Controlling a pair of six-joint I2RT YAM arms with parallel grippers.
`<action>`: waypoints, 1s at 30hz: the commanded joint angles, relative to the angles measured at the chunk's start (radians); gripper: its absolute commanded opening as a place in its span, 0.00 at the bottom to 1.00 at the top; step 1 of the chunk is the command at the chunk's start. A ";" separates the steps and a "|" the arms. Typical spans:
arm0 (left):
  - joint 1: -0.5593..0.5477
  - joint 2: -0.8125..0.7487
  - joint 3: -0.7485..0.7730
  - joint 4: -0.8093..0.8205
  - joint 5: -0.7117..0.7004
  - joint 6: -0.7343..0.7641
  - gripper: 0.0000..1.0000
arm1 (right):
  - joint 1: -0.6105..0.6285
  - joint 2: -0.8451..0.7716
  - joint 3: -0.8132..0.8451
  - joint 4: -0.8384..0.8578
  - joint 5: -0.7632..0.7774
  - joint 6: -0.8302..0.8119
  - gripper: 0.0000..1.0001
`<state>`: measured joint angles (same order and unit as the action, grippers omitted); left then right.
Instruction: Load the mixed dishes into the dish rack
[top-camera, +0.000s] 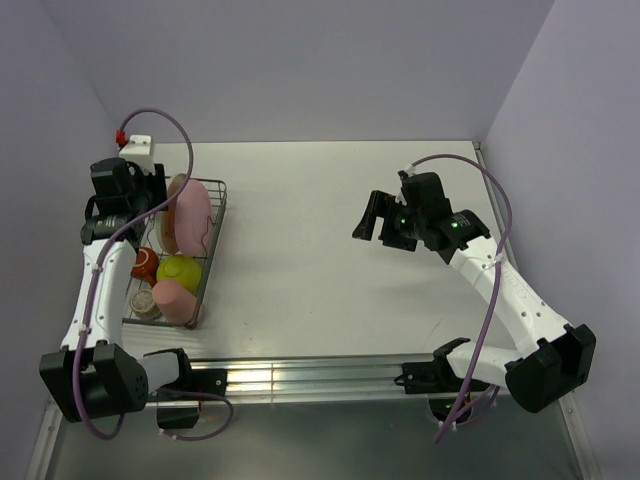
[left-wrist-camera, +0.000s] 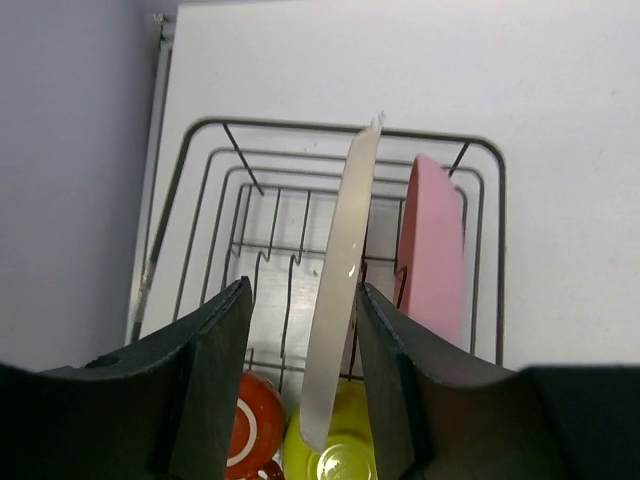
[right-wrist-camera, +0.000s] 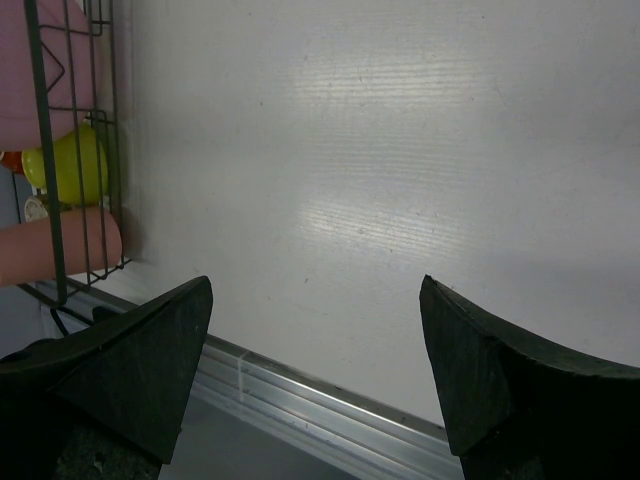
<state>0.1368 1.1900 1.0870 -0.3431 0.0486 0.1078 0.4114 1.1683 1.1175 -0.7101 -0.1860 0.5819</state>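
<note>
The dark wire dish rack (top-camera: 216, 225) stands at the table's left. In it the pink plate (top-camera: 193, 215) stands on edge, with the cream plate (top-camera: 177, 188) upright beside it. The lime-green bowl (top-camera: 180, 270), red-orange mug (top-camera: 145, 262), salmon-pink cup (top-camera: 172, 297) and small grey-tan cup (top-camera: 145, 306) sit at the near end. My left gripper (left-wrist-camera: 303, 288) is open and straddles the cream plate's edge (left-wrist-camera: 345, 230). There is a gap on the left side and the right finger is close against the plate. My right gripper (top-camera: 368, 220) is open and empty over mid-table.
The rack's rim (left-wrist-camera: 340, 127) lies close to the left wall. An aluminium rail (right-wrist-camera: 330, 405) runs along the near table edge. The right wrist view shows the rack's corner (right-wrist-camera: 40, 150) with the bowl (right-wrist-camera: 70, 165) and salmon cup (right-wrist-camera: 60, 245) at far left.
</note>
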 joint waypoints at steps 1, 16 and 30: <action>-0.003 -0.066 0.097 -0.013 0.043 -0.025 0.52 | -0.008 -0.016 -0.008 0.035 -0.004 -0.007 0.91; -0.005 -0.300 0.064 0.229 0.551 -0.579 0.65 | -0.008 -0.088 -0.142 0.208 -0.084 -0.037 0.93; -0.166 -0.403 -0.392 0.667 0.714 -1.020 0.70 | -0.006 -0.249 -0.341 0.391 -0.131 -0.007 0.95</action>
<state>0.0013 0.8154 0.7090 0.2047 0.7307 -0.8402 0.4114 0.9485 0.8093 -0.4198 -0.2852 0.5652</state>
